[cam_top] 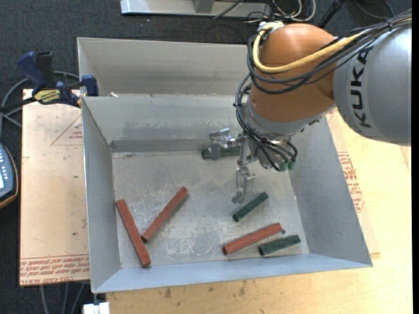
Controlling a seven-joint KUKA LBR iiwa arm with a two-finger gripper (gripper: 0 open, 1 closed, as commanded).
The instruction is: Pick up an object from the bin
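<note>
The jaws hang just over the upper end of a short dark green stick point(251, 206), right of the bin's point(98, 175) middle; apart or together, I cannot tell; a red-brown stick point(253, 239) lies near it.

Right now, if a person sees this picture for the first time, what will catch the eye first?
The robot's orange wrist cover, at the upper right of the bin, strikes first. Under it the gripper hangs over a short dark green stick right of the bin's middle. Two long red-brown sticks lie at the lower left.
</note>
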